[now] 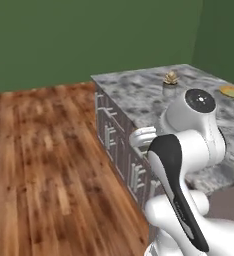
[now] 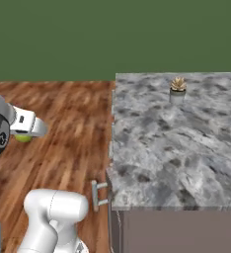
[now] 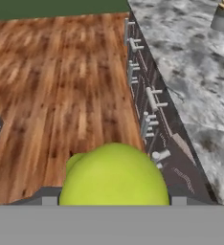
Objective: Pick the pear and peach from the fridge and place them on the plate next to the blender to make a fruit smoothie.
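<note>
Hand view: the gripper (image 3: 111, 201) is pinching the pear (image 3: 114, 177) above the wooden floor (image 3: 61, 86).
Beside it, the marble counter (image 2: 172, 143) is carrying a small potted plant (image 2: 177, 87), and the plate (image 1: 232, 91) is sitting at its far edge.

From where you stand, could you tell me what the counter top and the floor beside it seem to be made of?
The counter top looks like polished grey marble or granite, going by its mottled white and dark veining. The floor looks like varnished wood planks, with brown grain and board seams. Both are rendered, so this is judged by look alone.
</note>
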